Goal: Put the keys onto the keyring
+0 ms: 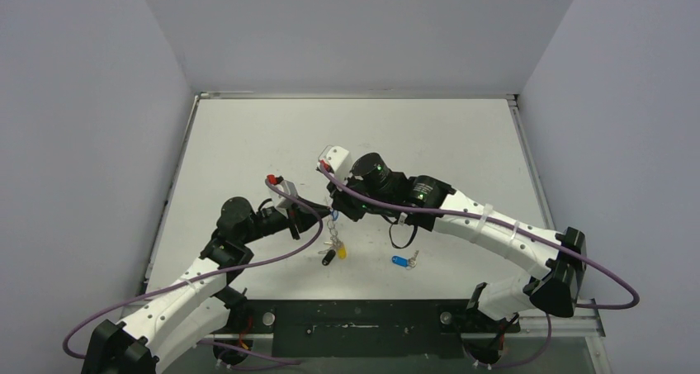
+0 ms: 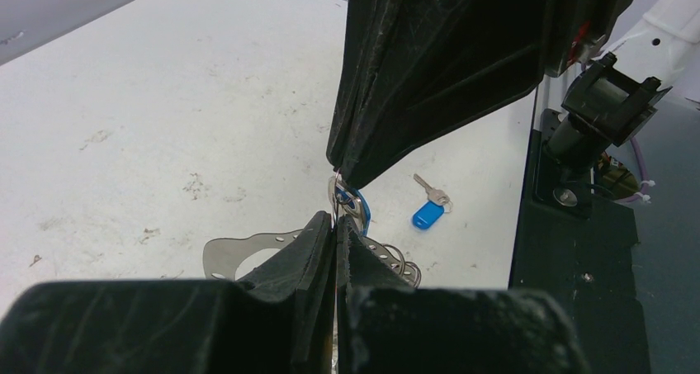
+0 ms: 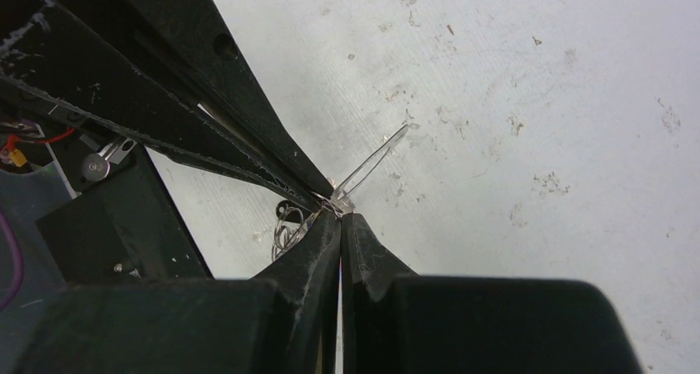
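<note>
I have both arms meeting tip to tip above the middle of the bench [image 1: 248,143]. The left fingers [image 2: 307,254] are pressed together on the wire of the keyring [image 3: 376,161], and the right fingers [image 3: 309,250] are closed on it at almost the same spot, with the hoop sticking out edge-on beyond them. A black key [image 1: 328,258] and a yellow key [image 1: 342,252] dangle just below the pinch. The loose blue key [image 1: 400,261] lies flat, off to the right and toward the bases, blade pointing right. It sits on open table near the right wrist, so I judge the right arm nearer to it.
</note>
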Controlling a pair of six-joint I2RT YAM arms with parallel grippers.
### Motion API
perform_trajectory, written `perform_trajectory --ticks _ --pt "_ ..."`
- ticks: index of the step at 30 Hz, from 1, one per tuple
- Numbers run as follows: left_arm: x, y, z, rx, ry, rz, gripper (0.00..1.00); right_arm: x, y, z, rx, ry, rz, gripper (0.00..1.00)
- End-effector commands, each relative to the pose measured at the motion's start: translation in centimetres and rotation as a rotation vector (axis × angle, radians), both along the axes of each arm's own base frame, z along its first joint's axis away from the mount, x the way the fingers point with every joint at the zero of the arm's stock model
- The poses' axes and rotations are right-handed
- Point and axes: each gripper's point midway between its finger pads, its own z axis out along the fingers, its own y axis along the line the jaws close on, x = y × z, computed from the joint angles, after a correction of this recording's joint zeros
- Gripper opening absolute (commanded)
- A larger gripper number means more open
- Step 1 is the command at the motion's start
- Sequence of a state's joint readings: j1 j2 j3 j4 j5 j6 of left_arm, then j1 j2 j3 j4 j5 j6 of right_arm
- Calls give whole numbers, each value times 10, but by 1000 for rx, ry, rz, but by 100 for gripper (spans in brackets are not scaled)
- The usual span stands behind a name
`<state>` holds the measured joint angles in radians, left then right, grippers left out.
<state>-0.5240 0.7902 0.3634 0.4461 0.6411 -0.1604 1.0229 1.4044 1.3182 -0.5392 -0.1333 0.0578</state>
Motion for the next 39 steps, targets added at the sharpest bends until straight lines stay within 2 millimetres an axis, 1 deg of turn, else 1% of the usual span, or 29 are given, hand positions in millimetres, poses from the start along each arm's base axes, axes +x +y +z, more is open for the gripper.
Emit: perform_trajectory --ticks 1,14,19,30,39 --pt "-2 -1 14 -19 -53 -11 0 9 -2 -6 -20 -25 -42 0" --pt "-2 1 15 -23 -61 -3 0 10 -6 -22 -52 -4 -55 0" --pt "-3 1 15 -24 -63 -3 0 10 -6 -25 -54 1 -60 0" --pt "-3 2 10 -22 -55 2 0 4 0 -14 9 3 -30 0" --pt "-3 3 9 -22 -53 8 0 -4 0 -6 42 0 6 0"
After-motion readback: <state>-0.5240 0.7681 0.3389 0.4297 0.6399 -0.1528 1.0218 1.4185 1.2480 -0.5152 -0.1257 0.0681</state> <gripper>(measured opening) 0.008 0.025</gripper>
